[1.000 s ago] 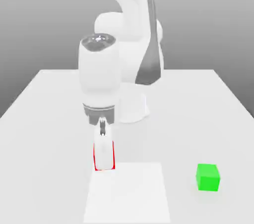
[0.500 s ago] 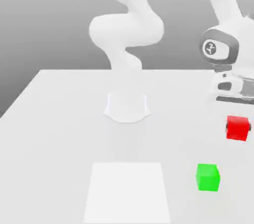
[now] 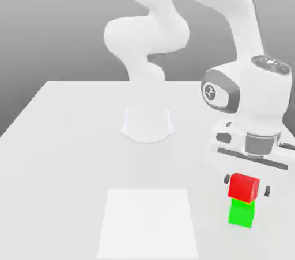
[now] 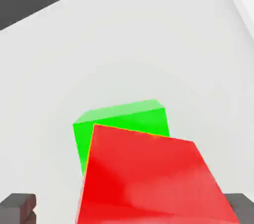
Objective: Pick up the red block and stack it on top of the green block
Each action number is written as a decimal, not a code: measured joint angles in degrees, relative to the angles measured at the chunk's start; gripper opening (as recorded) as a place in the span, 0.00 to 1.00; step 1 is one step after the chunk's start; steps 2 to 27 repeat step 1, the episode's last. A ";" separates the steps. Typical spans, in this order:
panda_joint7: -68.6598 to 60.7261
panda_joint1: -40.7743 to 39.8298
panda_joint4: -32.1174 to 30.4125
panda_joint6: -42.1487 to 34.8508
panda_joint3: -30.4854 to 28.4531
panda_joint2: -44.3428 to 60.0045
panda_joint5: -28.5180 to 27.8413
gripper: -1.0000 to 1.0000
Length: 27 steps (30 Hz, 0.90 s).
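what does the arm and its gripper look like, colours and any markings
The arm is glossy white, built of rounded, bulbous segments rising from a round white base. Its wrist joint carries a dark grey cap with a small white logo. The gripper has a flat white body with grey trim, and its fingers end in small dark grey pads. No cables are visible.

no readable text, number or brand appears anywhere; a small round emblem on the side of the arm's wrist joint (image 3: 211, 91) is too indistinct to make out.
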 joint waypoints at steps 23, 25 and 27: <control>-0.59 -0.21 0.00 -1.02 0.31 -1.13 0.83 1.00; -0.59 -0.21 0.00 -1.02 0.31 -1.13 0.83 1.00; -0.59 -0.21 0.00 -1.02 0.31 -1.13 0.83 1.00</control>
